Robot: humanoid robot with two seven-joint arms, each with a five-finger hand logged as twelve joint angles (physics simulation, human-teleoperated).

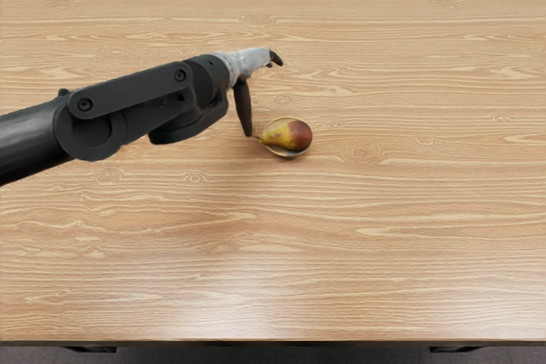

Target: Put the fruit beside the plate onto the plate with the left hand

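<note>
A yellow-red pear [289, 135] lies on a small gold plate [286, 153] near the middle of the wooden table. My left arm reaches in from the left edge, and the left hand [252, 83] hovers just up and left of the plate. Its fingers are spread and hold nothing; one dark finger [244, 108] points down beside the pear's stem end, and another [275, 58] sticks out to the right. I cannot tell whether the downward finger touches the pear. The right arm does not show.
The wooden table [384, 236] fills the view, with its front edge at the bottom and a teal wall strip along the top. My bulky dark forearm [111, 117] lies across the table's left side.
</note>
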